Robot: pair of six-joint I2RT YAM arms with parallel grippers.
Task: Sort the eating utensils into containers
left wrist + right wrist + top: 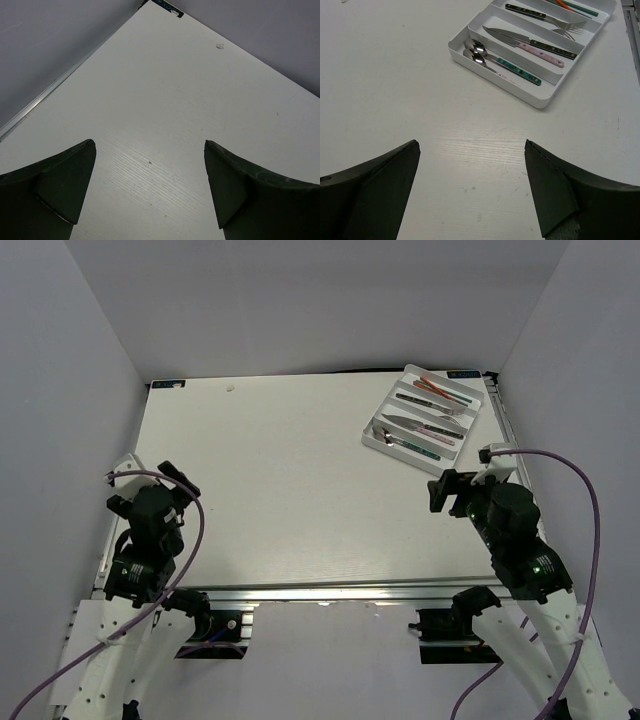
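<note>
Well, we see the silver eating utensils (520,45) all lying in the white plastic tray (492,76), with our left gripper (150,165) and right gripper (470,165) spread and empty, so careless reaching could tip it.

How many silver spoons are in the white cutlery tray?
2. Both lie side by side in the nearest slot of the white rectangular plastic cutlery tray: a silver spoon with dark green handle, and a second silver spoon beside the outer wall. None appears hidden.

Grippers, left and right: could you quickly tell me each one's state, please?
Left gripper: open, holding nothing.
Right gripper: open, holding nothing.
</note>
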